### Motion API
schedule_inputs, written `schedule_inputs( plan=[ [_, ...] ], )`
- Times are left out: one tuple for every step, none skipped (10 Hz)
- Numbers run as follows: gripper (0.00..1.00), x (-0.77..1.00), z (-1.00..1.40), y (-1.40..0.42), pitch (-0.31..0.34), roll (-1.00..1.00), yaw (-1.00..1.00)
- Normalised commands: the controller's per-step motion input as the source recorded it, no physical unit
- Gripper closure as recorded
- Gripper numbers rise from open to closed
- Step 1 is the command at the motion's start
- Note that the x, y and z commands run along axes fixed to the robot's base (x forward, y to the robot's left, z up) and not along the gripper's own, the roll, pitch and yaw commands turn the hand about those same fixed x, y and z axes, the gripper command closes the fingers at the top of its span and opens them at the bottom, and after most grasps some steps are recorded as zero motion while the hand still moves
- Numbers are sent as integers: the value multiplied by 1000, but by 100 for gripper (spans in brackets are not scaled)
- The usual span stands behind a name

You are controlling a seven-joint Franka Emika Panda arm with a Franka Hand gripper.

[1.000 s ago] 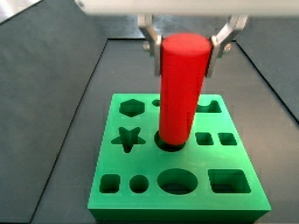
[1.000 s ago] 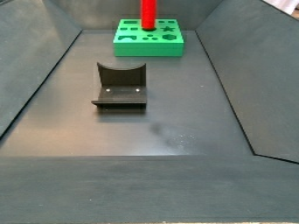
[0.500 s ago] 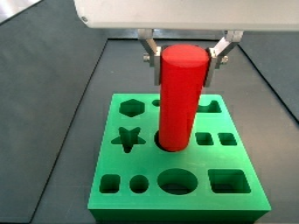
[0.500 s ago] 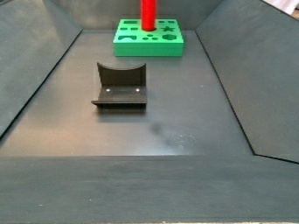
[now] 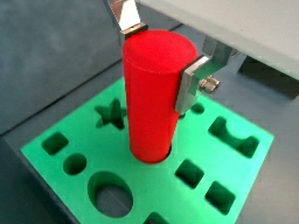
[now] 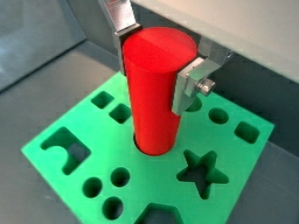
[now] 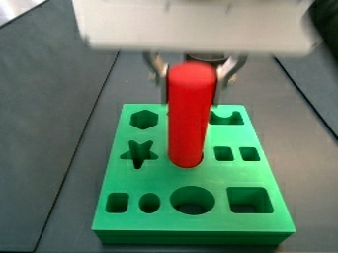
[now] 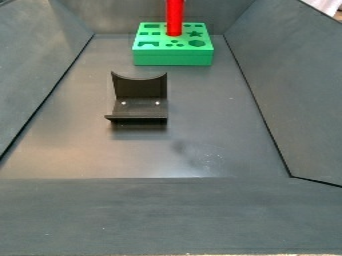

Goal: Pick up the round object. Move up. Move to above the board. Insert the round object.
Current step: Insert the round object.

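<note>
Standing upright, red peg (image 5: 155, 96) with lower end in round hole near centre of green board (image 5: 251, 179); gripper (image 5: 163, 52) above board, silver fingers (image 6: 190, 80) flanking peg top, whether pads press it or stand just clear cannot be told; dark fixture (image 8: 136, 98) well apart on floor
</note>
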Motion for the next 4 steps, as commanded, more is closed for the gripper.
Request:
schedule_inputs(
  plan=[
    [100, 166, -754, -77, 9, -36, 131],
    [100, 143, -743, -6, 0, -14, 134],
    [100, -14, -223, 89, 0, -229, 0],
    [100, 0, 0, 0, 0, -7, 0]
  ],
)
